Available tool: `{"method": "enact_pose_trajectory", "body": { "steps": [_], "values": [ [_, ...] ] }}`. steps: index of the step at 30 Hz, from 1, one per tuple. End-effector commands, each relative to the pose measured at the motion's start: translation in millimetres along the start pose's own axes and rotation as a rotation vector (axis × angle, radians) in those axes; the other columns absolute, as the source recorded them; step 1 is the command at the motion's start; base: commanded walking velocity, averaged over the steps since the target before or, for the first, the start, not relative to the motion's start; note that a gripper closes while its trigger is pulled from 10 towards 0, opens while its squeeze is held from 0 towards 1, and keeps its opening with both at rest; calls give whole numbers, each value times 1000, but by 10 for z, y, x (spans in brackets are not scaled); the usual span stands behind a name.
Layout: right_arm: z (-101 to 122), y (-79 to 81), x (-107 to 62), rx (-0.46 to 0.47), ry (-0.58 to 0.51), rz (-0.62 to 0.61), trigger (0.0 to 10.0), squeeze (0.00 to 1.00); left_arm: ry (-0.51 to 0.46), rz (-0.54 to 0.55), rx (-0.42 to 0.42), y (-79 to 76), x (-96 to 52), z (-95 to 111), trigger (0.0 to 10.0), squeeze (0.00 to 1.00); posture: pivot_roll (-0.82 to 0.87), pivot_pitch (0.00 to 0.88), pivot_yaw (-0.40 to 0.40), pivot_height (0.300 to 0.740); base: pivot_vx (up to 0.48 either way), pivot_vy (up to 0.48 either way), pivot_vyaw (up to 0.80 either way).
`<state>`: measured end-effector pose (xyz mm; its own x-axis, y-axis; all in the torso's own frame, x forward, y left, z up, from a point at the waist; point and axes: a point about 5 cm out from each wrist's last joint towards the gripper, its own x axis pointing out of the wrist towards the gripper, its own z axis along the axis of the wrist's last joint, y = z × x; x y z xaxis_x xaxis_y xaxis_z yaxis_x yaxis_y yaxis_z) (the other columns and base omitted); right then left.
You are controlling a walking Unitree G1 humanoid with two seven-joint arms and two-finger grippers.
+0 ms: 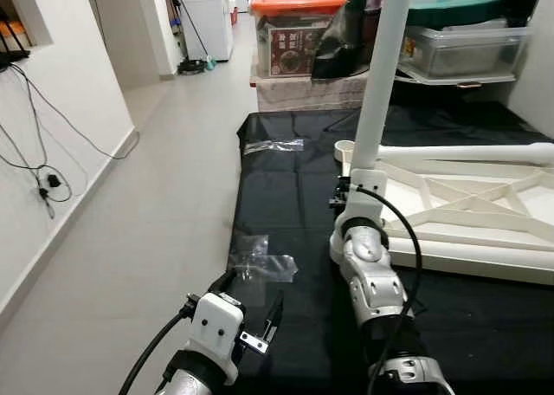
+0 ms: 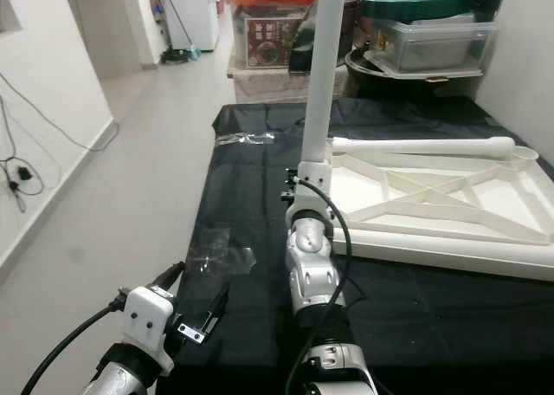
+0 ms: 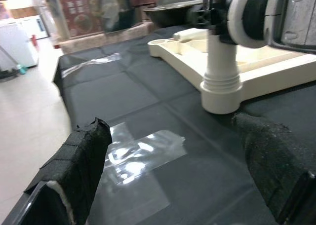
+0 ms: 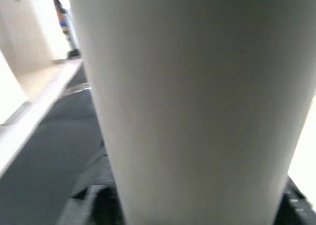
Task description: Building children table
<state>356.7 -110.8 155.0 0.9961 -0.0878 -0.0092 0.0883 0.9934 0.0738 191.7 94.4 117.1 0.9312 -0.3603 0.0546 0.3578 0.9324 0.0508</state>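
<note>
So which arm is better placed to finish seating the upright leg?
Right. The right gripper is at the base of the upright white leg, where it meets the tabletop's corner. The left gripper hovers open over strips of clear tape, off to the side.

Both head eyes look forward and down over the black mat [image 1: 286, 196]. The left wrist camera sits low; the right wrist camera presses against the white leg [image 4: 197, 101].

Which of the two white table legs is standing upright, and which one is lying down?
The upright leg stands at the near corner of the tabletop, at the right gripper. The other leg lies flat along the far edge.
</note>
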Motion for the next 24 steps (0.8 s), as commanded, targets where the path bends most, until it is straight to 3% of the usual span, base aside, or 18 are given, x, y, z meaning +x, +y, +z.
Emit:
{"method": "enact_pose_trajectory", "body": {
  "steps": [1,3,4,5,6,8,9,10,11,14,17,18,20,21,24],
  "values": [
    [12,157,2,45,-6,76,10000,1000,9,4,4,1,-13,-26,10000,0,-30,0,11,740,0,0,0],
    [39,166,11,52,-24,133,10000,1000,10,4,2,1,-17,-28,10000,0,-30,0,18,740,0,0,0],
    [40,203,26,95,-13,268,10000,0,12,2,1,-1,-17,-32,10000,0,-30,0,18,740,0,0,0],
    [40,203,26,95,-13,268,10000,0,12,2,1,-1,-17,-32,10000,0,-30,0,18,740,0,0,0],
    [41,229,29,129,-3,361,10000,0,13,0,0,-2,-17,-34,10000,0,-30,0,18,740,0,0,0],
    [13,258,0,142,55,660,10000,0,15,-4,0,0,-19,-41,10000,0,-35,0,27,740,0,0,0],
    [13,258,0,142,55,660,10000,0,15,-4,0,0,-19,-41,10000,0,-35,0,27,740,0,0,0],
    [11,231,-20,155,77,785,10000,0,16,-6,0,4,-17,-48,10000,0,-28,0,27,740,0,0,0],
    [11,231,-20,155,77,785,10000,0,16,-6,0,4,-17,-48,10000,0,-28,0,27,740,0,0,0],
    [-44,159,-38,66,156,1058,10000,0,18,-8,7,22,-6,-55,10000,0,-2,0,25,740,0,0,0],
    [-66,150,-39,33,192,1140,10000,0,16,-6,12,29,1,-52,10000,0,14,0,18,740,0,0,0],
    [-74,132,-42,19,244,1259,10000,0,12,1,19,37,5,-41,10000,0,35,0,8,740,0,0,0],
    [-74,132,-42,19,244,1259,10000,0,12,1,19,37,5,-41,10000,0,35,0,8,740,0,0,0],
    [-54,137,-66,14,282,1386,10000,0,8,7,23,42,-1,-30,10000,0,35,0,8,740,0,0,0],
    [-24,190,-75,5,308,1469,10000,0,8,9,22,42,-3,-30,10000,0,35,0,3,740,0,0,0]
  ]
}}
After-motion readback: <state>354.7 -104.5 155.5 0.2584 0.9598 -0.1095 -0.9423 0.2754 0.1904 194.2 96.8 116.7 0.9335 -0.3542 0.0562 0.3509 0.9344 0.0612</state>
